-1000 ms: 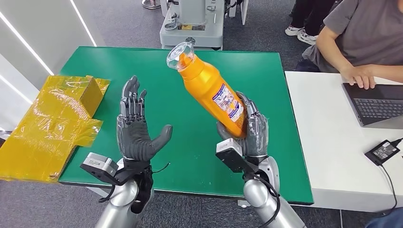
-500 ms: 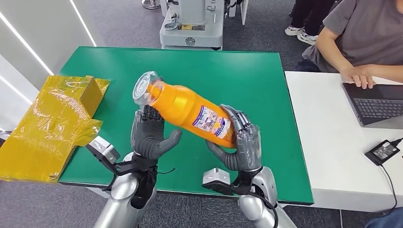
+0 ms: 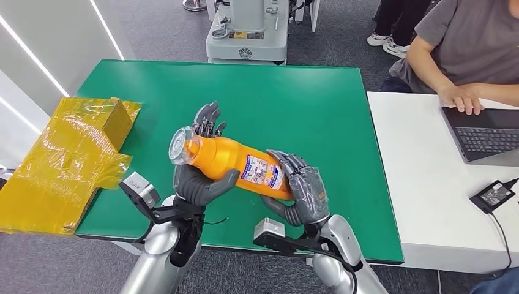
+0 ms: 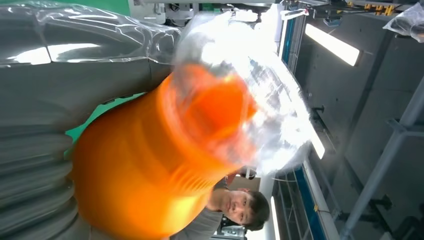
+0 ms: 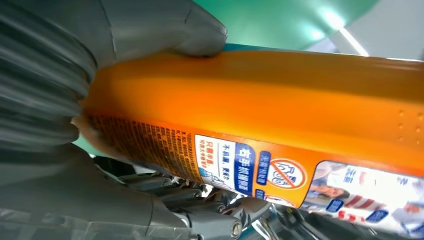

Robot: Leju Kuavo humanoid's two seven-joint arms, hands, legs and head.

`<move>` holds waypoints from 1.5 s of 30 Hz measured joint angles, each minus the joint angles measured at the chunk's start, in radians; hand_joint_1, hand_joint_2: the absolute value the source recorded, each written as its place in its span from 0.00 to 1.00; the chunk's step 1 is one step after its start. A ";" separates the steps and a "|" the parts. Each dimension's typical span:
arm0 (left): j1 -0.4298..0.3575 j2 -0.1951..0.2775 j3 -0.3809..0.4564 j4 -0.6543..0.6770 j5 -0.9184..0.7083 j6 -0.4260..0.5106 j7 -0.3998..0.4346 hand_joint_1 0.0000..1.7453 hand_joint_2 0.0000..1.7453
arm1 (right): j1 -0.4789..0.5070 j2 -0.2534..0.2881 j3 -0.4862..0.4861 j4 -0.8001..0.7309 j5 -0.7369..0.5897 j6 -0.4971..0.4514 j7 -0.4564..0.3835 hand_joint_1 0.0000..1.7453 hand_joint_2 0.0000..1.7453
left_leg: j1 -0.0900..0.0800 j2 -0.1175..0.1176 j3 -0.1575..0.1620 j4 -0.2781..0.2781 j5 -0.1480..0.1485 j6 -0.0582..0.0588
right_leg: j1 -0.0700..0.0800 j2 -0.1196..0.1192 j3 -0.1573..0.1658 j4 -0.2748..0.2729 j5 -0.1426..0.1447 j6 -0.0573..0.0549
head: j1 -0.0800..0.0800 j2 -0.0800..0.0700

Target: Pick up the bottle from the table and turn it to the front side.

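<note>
An orange bottle (image 3: 229, 160) with a clear cap (image 3: 182, 144) and a printed label lies almost level above the green table (image 3: 318, 98), cap toward my left. My right hand (image 3: 301, 191) grips its base end, fingers wrapped over the label. The neck end lies across the palm of my left hand (image 3: 197, 182), with the thumb in front below it and the fingers (image 3: 208, 119) standing straight behind it, not curled over. The left wrist view has the bottle (image 4: 150, 165) and cap (image 4: 250, 100) blurred beside my left hand (image 4: 40, 125). The right wrist view has my right hand (image 5: 60, 75) clasping the bottle (image 5: 275, 110).
A box in crumpled yellow film (image 3: 67, 153) lies at the table's left edge. To the right stands a white table (image 3: 422, 184) with a laptop (image 3: 486, 135) and a power adapter (image 3: 494, 195); a seated person (image 3: 465, 43) rests a hand by the laptop. A machine base (image 3: 248, 30) stands behind.
My right hand has tipped the bottle from a slant to nearly level and swung its cap end left and down. My left hand moved only a little as the neck end came down to its palm.
</note>
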 joint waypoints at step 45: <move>0.005 -0.020 0.015 0.011 -0.042 -0.025 -0.001 1.00 1.00 | 0.043 0.003 -0.023 -0.037 -0.092 0.041 -0.026 0.00 1.00 | 0.000 0.000 0.000 0.000 0.000 0.000 | 0.000 0.000 0.000 0.000 0.000 0.000 | 0.000 0.000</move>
